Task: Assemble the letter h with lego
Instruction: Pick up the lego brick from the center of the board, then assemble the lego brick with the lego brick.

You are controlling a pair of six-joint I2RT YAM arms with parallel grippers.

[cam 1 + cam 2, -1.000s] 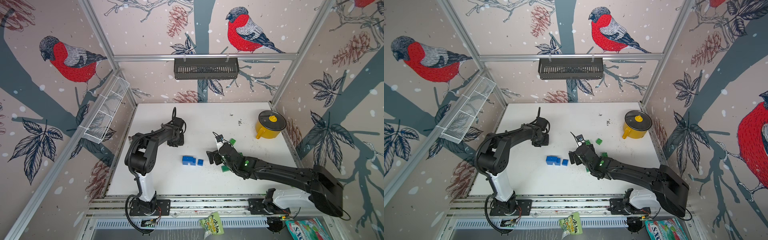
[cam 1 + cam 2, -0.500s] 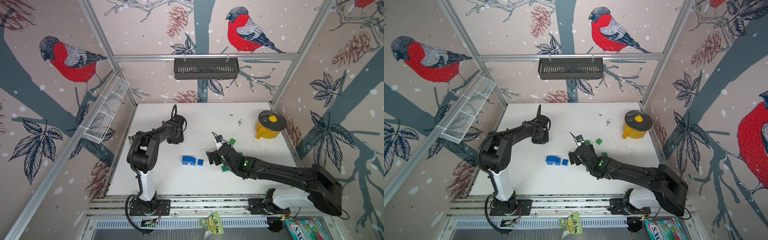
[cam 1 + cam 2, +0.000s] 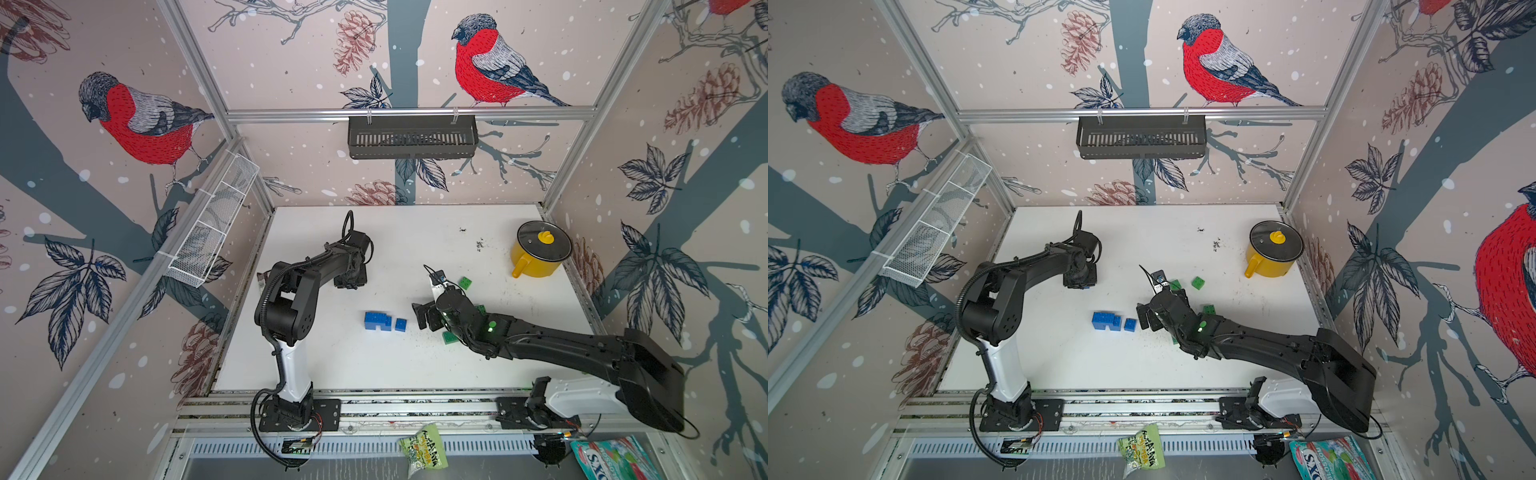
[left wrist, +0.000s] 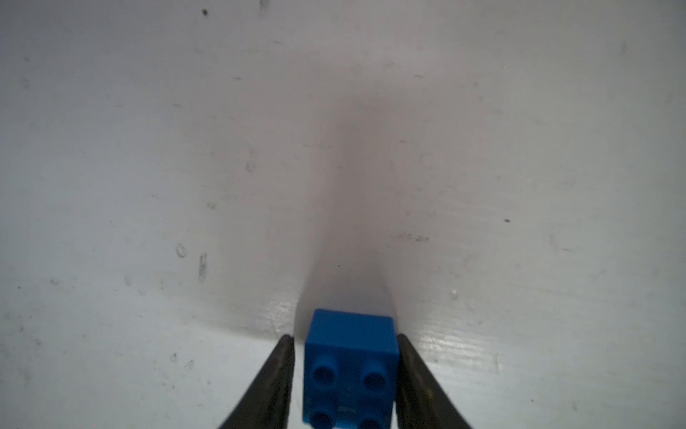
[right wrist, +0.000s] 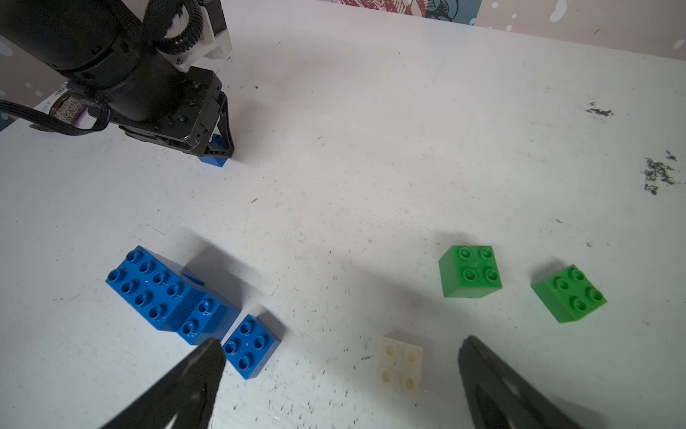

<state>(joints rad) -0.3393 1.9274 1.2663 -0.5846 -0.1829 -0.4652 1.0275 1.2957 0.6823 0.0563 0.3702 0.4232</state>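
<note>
So the left pincer (image 4: 344, 338) straddles a blue cube brick (image 4: 349, 371) on the surface (image 4: 148, 148), touching one side and barely off the other; can't tell if it's clamped. An uneven squeeze might twist it. Meanwhile the right pincer (image 5: 341, 343) gapes wide beside the blue build (image 5: 156, 289) and could bump it.

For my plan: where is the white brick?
In the right wrist view, the white brick lies between a loose blue cube and a green cube, near the right end effector.
</note>
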